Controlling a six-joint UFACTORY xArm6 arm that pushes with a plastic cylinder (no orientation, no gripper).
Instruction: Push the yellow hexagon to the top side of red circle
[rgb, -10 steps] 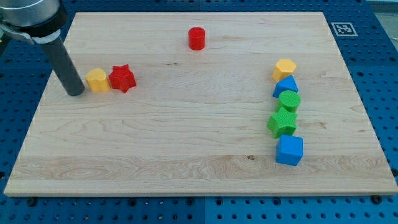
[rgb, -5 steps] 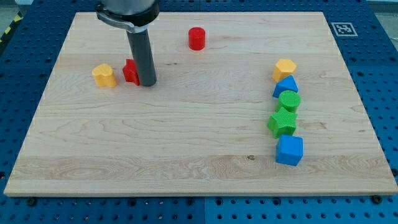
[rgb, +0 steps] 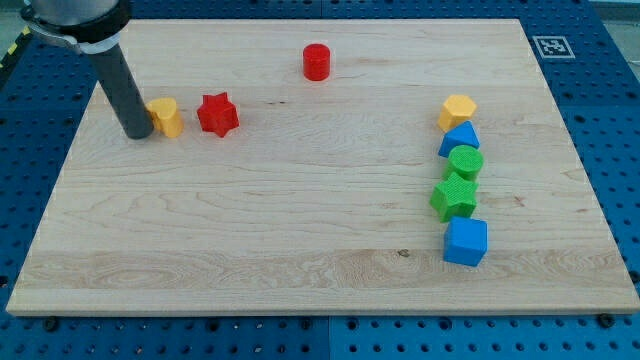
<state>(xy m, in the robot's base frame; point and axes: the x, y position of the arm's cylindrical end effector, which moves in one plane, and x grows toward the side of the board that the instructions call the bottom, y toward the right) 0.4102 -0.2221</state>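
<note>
The rod (rgb: 122, 95) covers the left edge of the yellow block (rgb: 166, 117) near the board's left edge, so contact with my tip (rgb: 137, 134) cannot be confirmed. The rod's upper part is cut off by the view's top. The marker (rgb: 552, 46) at the top right corner is too small to read.

non-task items: a wooden board (rgb: 300, 250) lies on a blue perforated base (rgb: 620, 120), with a black-and-white marker tag (rgb: 553, 46) just off its far right corner. at far left a red star (rgb: 217, 114) lies near a small yellow block (rgb: 166, 117) of unclear shape, the two apart. at right, a close column runs from far to near: yellow hexagonal block, blue triangular block (rgb: 459, 139), green round block (rgb: 465, 161), green star (rgb: 454, 197), blue cube (rgb: 465, 241).
</note>
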